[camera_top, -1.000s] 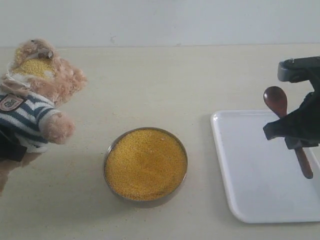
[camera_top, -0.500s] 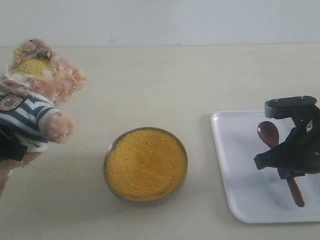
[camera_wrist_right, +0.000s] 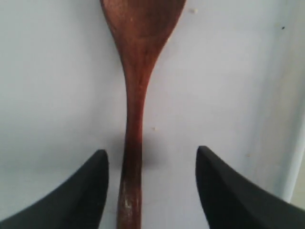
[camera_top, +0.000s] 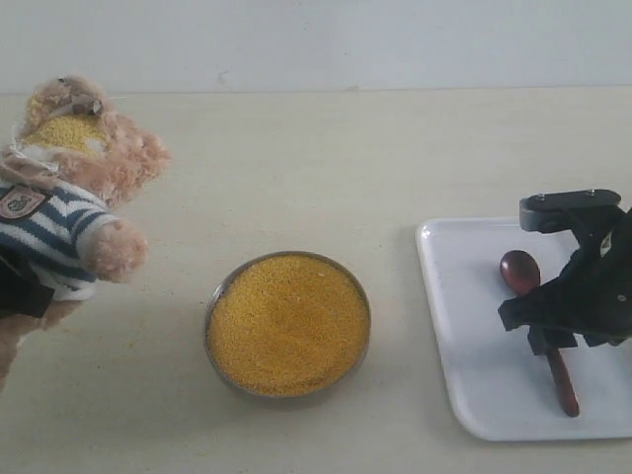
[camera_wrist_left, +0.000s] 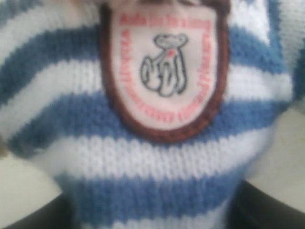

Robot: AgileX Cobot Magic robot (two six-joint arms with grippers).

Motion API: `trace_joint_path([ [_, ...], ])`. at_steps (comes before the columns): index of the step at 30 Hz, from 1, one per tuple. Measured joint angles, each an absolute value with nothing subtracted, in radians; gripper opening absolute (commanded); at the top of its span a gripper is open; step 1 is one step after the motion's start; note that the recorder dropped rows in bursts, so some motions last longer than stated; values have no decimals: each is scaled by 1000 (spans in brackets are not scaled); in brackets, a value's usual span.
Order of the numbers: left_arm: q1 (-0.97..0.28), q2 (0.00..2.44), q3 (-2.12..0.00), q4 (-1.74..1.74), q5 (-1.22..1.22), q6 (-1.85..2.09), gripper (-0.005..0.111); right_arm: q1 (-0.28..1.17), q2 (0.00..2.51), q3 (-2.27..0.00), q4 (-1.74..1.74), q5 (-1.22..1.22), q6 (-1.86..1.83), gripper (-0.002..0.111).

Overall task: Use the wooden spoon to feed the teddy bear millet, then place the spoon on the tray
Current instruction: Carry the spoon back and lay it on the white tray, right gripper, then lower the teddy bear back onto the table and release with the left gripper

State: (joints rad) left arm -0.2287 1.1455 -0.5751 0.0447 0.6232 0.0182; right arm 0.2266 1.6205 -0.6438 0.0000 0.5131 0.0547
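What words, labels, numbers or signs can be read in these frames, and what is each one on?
Chest badge on the teddy bear: red lettering runs round its border, too blurred to read; a line drawing of a bear sits in the middle.
Same badge in the exterior view: too small to read.
Wooden spoon, tray, metal bowl: no text visible.

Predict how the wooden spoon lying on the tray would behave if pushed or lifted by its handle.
The spoon looks like solid wood, so probably stiff and light. Its slim, smooth handle might slip in a loose pinch. Lying flat on the smooth tray, it would likely slide or pivot rather than roll.
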Motion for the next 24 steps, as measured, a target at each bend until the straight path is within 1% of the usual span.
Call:
trace_joint_path([
  [5, -229, 1219, -588, 43, 637, 0, 4, 227, 1494, -729, 0, 630, 55, 58],
  [9, -229, 1306, -658, 41, 649, -51, 4, 227, 1319, -753, 88, 669, 53, 58],
  [14, -229, 1443, -763, 41, 647, -121, 4, 227, 1171, -753, 172, 700, 12, 58],
  [18, -229, 1556, -824, 41, 620, -175, 4, 227, 1144, -754, 192, 697, 0, 58],
  [22, -229, 1631, -844, 28, 571, -198, 4, 227, 1142, -703, 209, 642, 0, 58],
  [23, -229, 1642, -847, 26, 565, -198, 5, 227, 1142, -693, 215, 631, 0, 58],
  [24, -229, 1655, -849, 26, 561, -198, 8, 227, 1142, -687, 220, 627, -5, 58],
])
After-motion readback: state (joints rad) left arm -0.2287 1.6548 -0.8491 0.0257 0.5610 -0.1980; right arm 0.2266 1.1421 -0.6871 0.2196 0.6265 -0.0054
